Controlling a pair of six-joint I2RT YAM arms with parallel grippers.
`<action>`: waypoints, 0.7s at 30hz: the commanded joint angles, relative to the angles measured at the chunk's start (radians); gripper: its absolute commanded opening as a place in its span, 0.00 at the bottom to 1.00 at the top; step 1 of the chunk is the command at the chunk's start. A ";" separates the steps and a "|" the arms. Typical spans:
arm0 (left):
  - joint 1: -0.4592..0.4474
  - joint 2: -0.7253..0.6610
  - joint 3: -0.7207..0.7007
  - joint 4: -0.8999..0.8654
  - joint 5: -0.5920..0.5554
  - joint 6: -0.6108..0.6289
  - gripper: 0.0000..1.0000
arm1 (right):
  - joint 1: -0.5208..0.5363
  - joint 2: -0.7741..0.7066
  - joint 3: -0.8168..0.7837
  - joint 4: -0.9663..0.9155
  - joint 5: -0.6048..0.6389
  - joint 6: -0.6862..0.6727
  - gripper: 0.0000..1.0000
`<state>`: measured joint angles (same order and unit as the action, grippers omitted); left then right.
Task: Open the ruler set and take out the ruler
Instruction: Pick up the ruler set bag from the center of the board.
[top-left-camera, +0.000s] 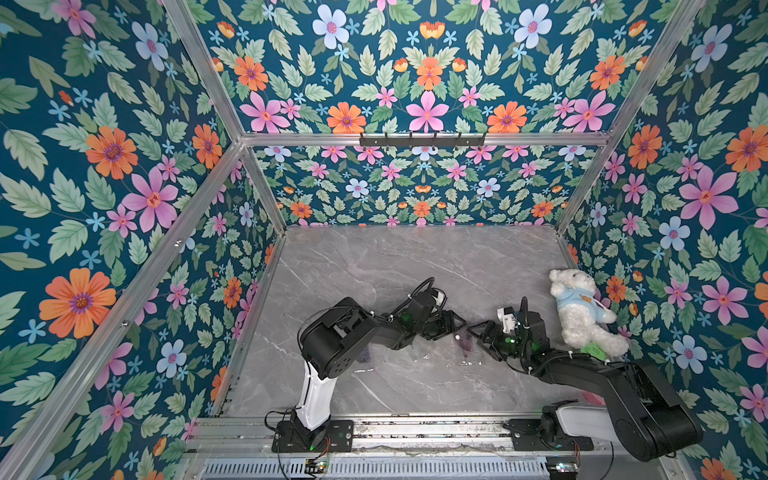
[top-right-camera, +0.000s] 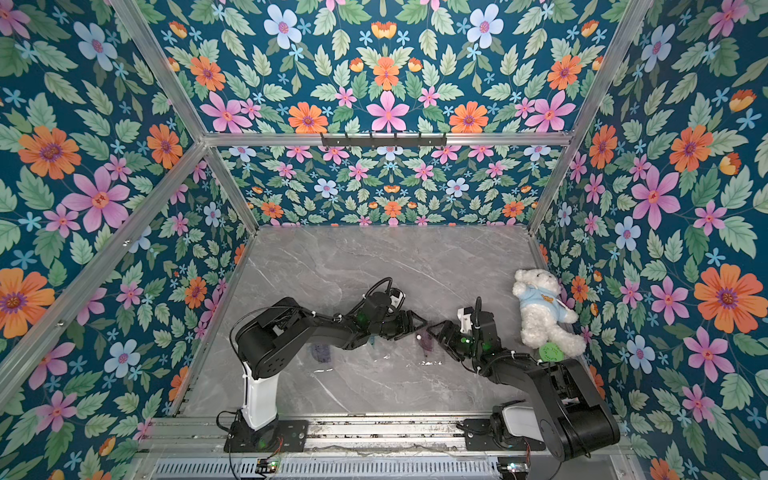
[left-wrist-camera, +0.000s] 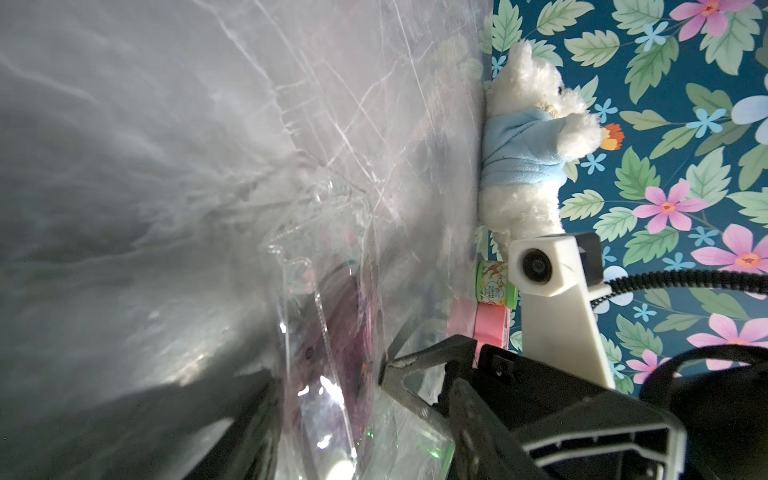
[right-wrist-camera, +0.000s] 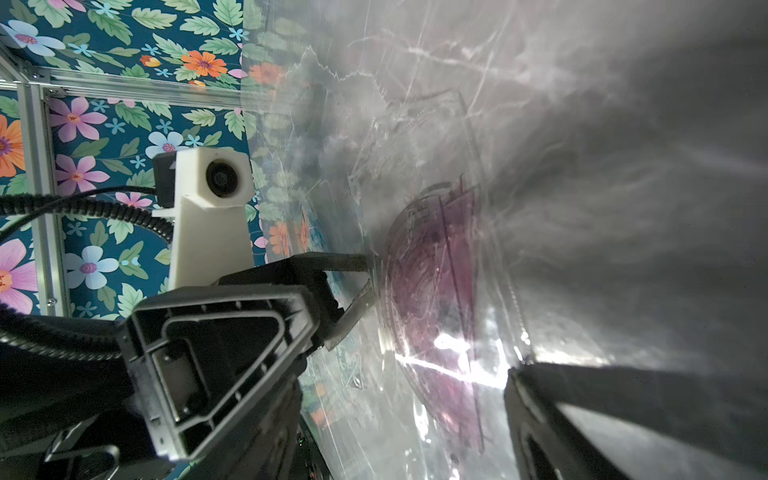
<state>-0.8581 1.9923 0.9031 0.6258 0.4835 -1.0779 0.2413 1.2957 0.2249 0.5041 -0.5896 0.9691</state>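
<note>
**Both grippers at the ruler set, hold unclear**

My left gripper (right-wrist-camera: 373, 273) is part open at the edge of the ruler set (right-wrist-camera: 432, 291). My right gripper (top-left-camera: 478, 338) is at the opposite end. Through the glare I cannot tell whether either is clamped or only touching. The clear sleeve sits between them, mid-surface (top-left-camera: 374, 270). It looks light, floppy and slick, so I'd pinch its open edge.
</note>
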 joint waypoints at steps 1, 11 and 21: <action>0.001 0.008 -0.019 -0.074 -0.004 -0.026 0.67 | 0.000 -0.028 0.007 -0.034 0.050 -0.003 0.80; 0.001 0.026 -0.031 -0.050 0.003 -0.027 0.67 | -0.012 -0.112 0.102 -0.289 0.134 -0.162 0.83; -0.002 0.043 -0.020 -0.040 0.023 -0.026 0.67 | -0.027 0.113 0.119 -0.047 0.045 -0.140 0.83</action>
<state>-0.8585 2.0205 0.8871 0.7109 0.5152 -1.0931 0.2138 1.3708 0.3454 0.3954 -0.5247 0.8089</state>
